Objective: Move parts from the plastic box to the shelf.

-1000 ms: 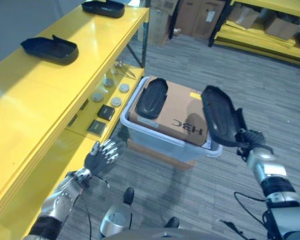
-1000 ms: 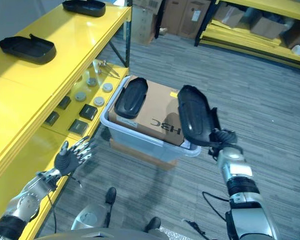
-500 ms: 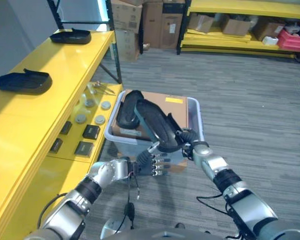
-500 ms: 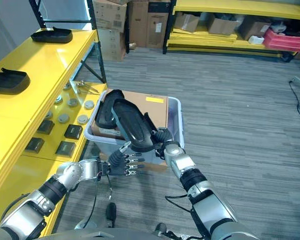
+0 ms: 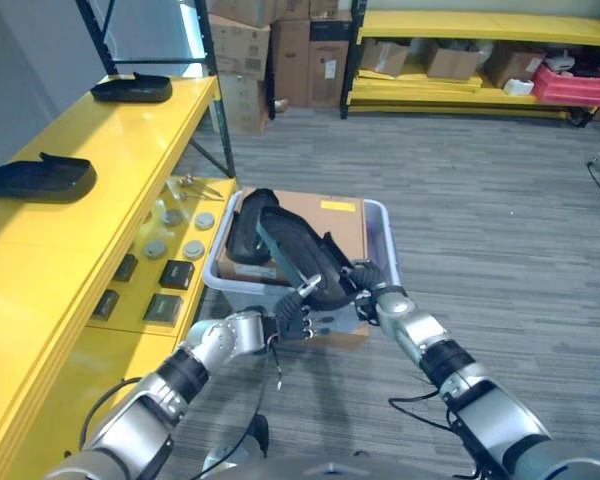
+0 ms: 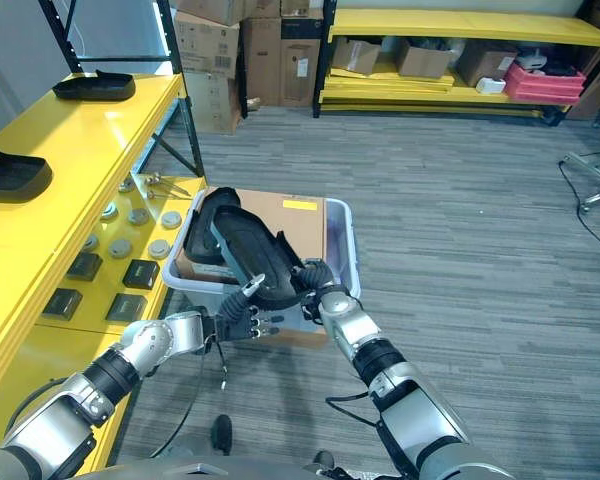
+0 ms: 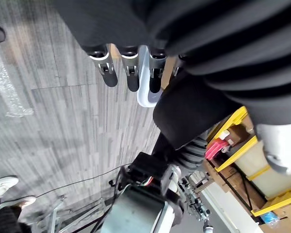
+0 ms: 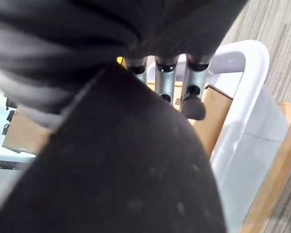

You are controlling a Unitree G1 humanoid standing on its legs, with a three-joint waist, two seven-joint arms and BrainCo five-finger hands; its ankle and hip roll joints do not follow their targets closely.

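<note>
Progress, as you can judge it: two black parts already lie on the shelf (image 5: 100,200), one (image 5: 37,178) at 9 o'clock and one (image 5: 132,89) at 11 o'clock, while another part (image 5: 248,212) rests in the box (image 5: 385,262) on the cardboard. A fourth part (image 5: 305,262) is mid-transfer above the box's near rim, at the centre. Your right hand (image 5: 365,285) has its fingers curled round that part's near end; your left hand (image 5: 298,320) reaches up beneath it, fingers fairly straight, contact unclear.

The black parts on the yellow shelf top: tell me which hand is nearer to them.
Left. The left hand is on the shelf's side of the held black part; the right hand grips it farther from the two shelf parts.
</note>
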